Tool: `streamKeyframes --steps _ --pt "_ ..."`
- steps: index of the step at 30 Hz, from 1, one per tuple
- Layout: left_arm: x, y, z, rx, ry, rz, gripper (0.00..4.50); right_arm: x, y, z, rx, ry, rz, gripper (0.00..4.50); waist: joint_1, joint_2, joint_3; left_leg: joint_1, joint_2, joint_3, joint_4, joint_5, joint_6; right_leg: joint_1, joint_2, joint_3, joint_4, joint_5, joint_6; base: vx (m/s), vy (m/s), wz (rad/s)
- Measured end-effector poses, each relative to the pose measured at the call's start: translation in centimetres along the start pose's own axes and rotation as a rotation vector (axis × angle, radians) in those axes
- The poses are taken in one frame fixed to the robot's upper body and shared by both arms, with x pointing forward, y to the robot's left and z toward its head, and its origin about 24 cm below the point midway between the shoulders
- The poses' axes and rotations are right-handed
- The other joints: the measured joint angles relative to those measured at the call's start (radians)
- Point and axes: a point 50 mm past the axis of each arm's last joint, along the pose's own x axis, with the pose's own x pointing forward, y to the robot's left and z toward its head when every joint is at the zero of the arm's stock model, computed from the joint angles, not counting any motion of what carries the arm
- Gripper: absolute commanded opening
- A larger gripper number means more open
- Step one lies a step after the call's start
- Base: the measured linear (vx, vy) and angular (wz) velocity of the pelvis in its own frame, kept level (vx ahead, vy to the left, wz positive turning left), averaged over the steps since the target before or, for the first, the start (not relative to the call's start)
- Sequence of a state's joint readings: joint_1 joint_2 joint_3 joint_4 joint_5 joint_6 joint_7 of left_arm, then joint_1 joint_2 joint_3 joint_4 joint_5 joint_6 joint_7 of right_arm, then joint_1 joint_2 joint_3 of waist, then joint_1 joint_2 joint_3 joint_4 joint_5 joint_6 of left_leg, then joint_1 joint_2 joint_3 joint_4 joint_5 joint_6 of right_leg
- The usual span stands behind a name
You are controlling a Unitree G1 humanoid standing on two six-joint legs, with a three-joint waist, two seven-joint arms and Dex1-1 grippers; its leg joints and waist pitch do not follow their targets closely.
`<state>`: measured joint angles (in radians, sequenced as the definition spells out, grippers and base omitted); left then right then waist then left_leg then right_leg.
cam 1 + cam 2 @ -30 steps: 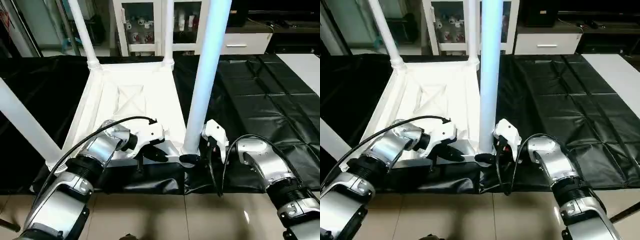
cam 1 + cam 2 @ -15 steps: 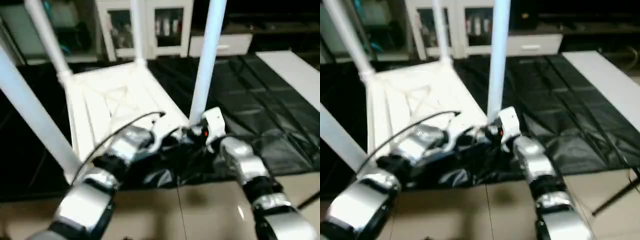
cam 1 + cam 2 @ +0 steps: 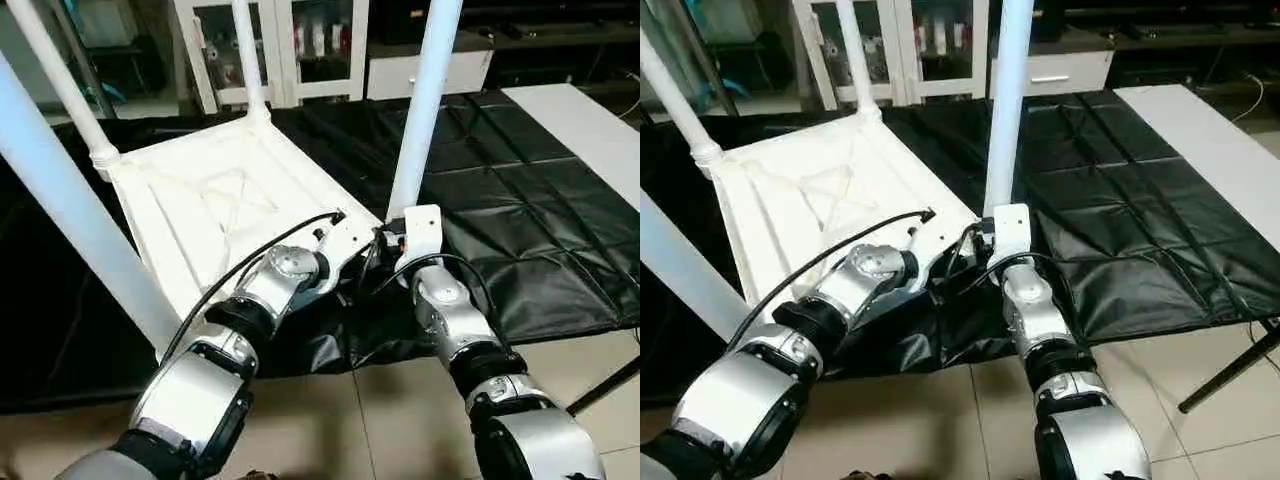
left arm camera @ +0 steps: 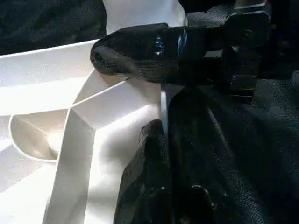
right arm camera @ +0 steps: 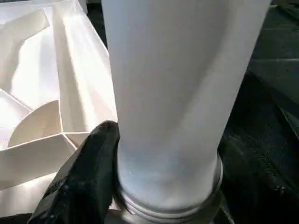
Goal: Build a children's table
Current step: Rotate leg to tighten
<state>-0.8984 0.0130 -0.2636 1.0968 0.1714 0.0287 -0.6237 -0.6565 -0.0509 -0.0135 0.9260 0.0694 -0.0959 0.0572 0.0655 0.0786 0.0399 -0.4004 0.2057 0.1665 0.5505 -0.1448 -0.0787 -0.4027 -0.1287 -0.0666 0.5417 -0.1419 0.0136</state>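
On the black-draped bench (image 3: 520,200), the upturned white plastic table top (image 3: 215,205) lies at ten o'clock. Left tool (image 4: 154,154) pinches its rim, probably steadying it; right tool (image 5: 154,182) grips the near white tube leg (image 3: 425,100) at its socket.

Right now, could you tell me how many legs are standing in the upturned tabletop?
4: far-left leg, far-right leg, near-left leg, and near-right leg by the right gripper.
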Motion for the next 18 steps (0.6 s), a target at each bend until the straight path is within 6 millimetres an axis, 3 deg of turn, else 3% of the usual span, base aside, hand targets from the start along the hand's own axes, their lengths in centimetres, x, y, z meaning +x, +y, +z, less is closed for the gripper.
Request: streamKeyframes --steps 6,11,16,18 --pt "-0.1 -0.4 0.4 0.051 -0.056 -0.064 0.0 -1.4 -1.8 0.4 -0.041 -0.074 0.018 3.91 0.037 0.0 0.0 -0.002 0.002 0.005 0.0 0.001 0.001 -0.004 0.0 0.0 0.01 0.006 0.005 0.009 -0.002 0.01" --pt "-0.5 -0.1 0.2 0.118 -0.072 -0.089 0.0 -3.3 -3.2 2.3 -0.091 -0.14 0.146 3.91 0.049 -0.001 0.0 -0.002 0.003 0.005 0.006 0.001 0.001 -0.005 0.0 0.002 0.018 -0.003 0.021 0.024 -0.002 0.0" --pt "-1.4 0.4 -0.5 0.233 -0.098 -0.086 0.0 -7.1 -4.2 -0.3 -0.185 0.003 0.368 3.91 0.056 -0.003 0.0 -0.003 0.003 0.006 0.006 0.001 0.005 -0.005 -0.001 0.002 0.019 -0.006 0.025 0.0 0.0 0.0" --pt "-1.6 0.6 -0.6 0.256 -0.104 -0.074 0.0 -8.3 -4.1 -0.8 -0.183 0.039 0.435 3.91 0.058 -0.01 0.003 -0.003 0.003 0.006 0.006 0.001 0.005 -0.006 -0.001 0.003 0.021 -0.006 0.025 0.0 0.0 0.0"
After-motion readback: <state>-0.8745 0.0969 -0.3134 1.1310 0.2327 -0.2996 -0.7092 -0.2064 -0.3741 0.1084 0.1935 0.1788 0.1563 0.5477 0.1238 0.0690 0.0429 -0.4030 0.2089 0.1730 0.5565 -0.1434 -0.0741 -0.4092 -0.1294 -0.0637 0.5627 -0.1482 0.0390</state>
